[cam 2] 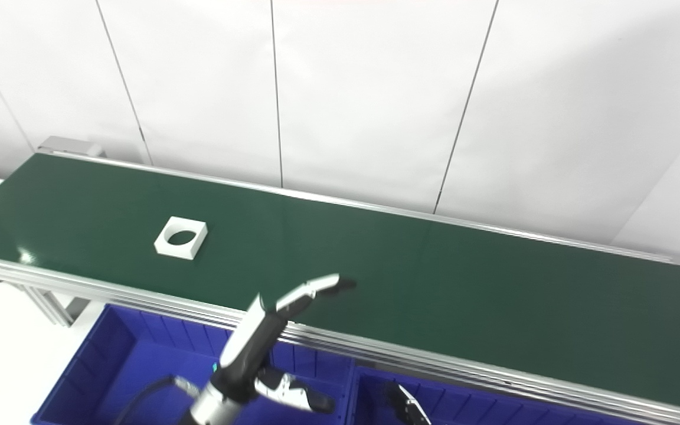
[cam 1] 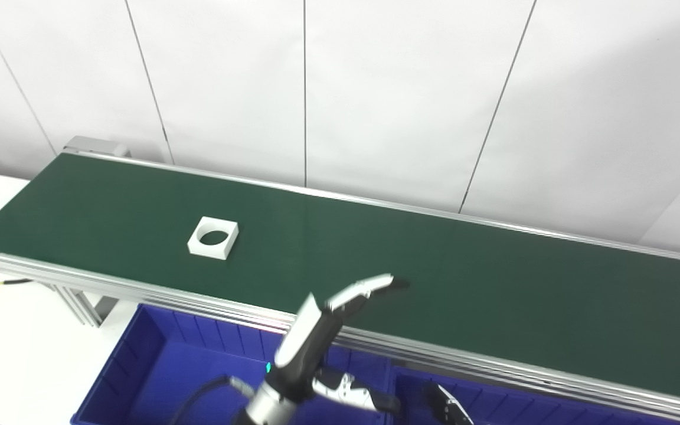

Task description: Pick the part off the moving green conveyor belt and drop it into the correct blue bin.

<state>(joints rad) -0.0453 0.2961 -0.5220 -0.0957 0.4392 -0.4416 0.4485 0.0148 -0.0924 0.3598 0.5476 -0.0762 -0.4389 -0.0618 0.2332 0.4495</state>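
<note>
Across the scene, wall: white panels with thin dark seams stand behind everything; no writing, label or brand can be read anywhere.
Conveyor belt (cam 1: 434, 265): long dark green band in a silver frame, running from upper left to lower right; most of its surface is bare, with open room on every side of the part.
Counter (cam 1: 15, 348): white, showing at lower left beneath the belt's end, with a cable lying on it near the left edge.
Left blue bin (cam 1: 157, 360): just below the belt's near rail; ribbed inner walls, and the floor that shows is bare, partly hidden by the arm.
Right blue bin (cam 1: 523, 407): beside the first, only its top edge in view; contents cannot be told.
Left hand (cam 1: 340, 330): raised over the left blue bin and the near rail, fingers (cam 1: 369, 289) spread and stretched out above the belt's near edge, thumb apart below, holding nothing.
Right hand (cam 1: 449, 407): only a dark tip at the bottom edge over the right blue bin; its state cannot be told.
Part (cam 1: 213, 237): white square block with a round hole, lying flat on the belt's left portion, well apart from the left hand.
</note>
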